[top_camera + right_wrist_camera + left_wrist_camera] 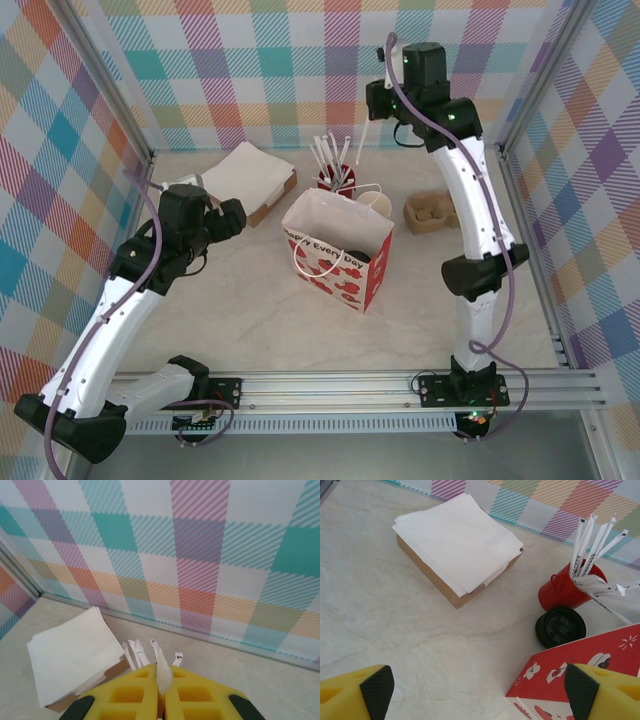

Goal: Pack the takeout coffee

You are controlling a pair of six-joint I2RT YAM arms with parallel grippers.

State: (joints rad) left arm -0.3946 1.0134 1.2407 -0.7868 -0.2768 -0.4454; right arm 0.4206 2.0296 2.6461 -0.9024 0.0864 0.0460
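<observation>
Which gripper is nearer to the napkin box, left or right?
Left. The left gripper, open, is just on the near side of the napkin box; the right gripper hangs high, farther right.

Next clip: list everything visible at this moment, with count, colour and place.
paper bag: one, red and white, open, table centre
red cup: one, holding white sticks, behind the bag
lid: one, black, beside the red cup
napkin stack: one, white, brown box, far left
cream cup: one, behind the bag
brown tray: one, right of the bag
white stick: one, in the right gripper
left gripper: open, empty, beside the bag
right gripper: shut on that stick, raised
</observation>
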